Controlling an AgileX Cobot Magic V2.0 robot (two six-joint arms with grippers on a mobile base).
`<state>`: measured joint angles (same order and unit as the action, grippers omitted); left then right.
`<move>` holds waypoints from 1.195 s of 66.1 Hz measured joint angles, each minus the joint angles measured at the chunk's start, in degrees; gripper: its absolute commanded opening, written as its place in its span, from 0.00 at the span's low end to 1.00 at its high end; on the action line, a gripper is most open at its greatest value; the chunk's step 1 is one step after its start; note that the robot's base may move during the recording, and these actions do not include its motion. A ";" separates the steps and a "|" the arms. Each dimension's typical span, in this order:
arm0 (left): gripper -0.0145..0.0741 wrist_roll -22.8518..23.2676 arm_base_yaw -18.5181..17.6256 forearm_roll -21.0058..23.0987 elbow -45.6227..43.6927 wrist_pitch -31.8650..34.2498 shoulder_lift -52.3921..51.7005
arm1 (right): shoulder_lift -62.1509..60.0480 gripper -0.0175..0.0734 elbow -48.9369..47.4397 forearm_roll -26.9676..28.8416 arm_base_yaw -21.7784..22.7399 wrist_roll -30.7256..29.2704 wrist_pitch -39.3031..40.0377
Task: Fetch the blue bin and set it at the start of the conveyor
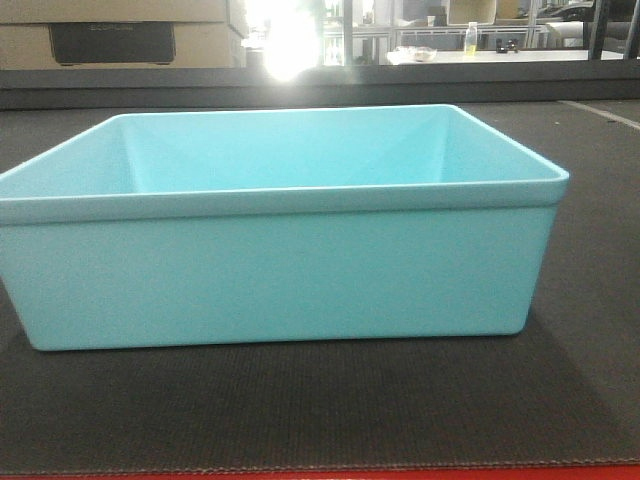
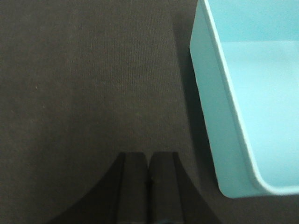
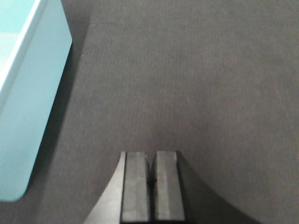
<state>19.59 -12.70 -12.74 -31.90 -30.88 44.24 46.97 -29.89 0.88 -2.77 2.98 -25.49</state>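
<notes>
The blue bin (image 1: pixel 280 265) sits flat and upright on the conveyor start (image 1: pixel 300 410), its base resting on the dark grey woven belt. It is a pale turquoise tub with smooth plain walls, rounded corners and a thick rolled rim, and its inside shows nothing but bare floor. In the front-facing view it fills most of the frame, its long wall facing the camera, and the red frame edge (image 1: pixel 400 474) of the belt runs as a thin strip just below it at the bottom of the picture.

The left tool (image 2: pixel 149 179) hangs over bare belt with its two dark fingers pressed together, only a thin seam showing between them, and nothing between the pads. From this tool the blue bin (image 2: pixel 243 112) lies ahead and to the right, apart from the fingers, with a strip of belt (image 2: pixel 84 84) between them.

The right tool (image 3: pixel 151 186) is likewise drawn together and holds nothing. Here the blue bin (image 3: pixel 28 107) lies ahead and to the left, its outer wall and one rounded corner showing, again clear of the fingers with belt (image 3: pixel 196 84) in between.

Beyond the belt's far edge, cardboard boxes (image 1: pixel 120 35) stand at the upper left, and a bottle (image 1: pixel 471 38) stands on a distant desk under strong glare.
</notes>
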 measured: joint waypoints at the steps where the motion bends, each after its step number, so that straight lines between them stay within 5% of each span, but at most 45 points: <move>1: 0.04 0.00 0.00 0.12 0.67 0.49 -0.80 | -0.91 0.01 0.84 0.00 0.00 0.00 0.47; 17: 0.04 0.00 0.09 0.37 7.39 2.53 -15.98 | -19.84 0.01 10.04 -0.37 0.00 0.00 4.39; 37: 0.04 0.00 0.22 -4.88 8.14 4.11 -31.70 | -41.10 0.01 11.07 -0.48 0.12 0.00 5.49; 79: 0.04 0.00 0.22 -5.36 8.14 4.22 -35.61 | -45.99 0.01 11.07 -0.48 0.12 0.00 6.64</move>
<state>19.59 -12.48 -18.10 -23.76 -26.66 8.63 0.98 -18.83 0.40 -2.65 2.98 -18.85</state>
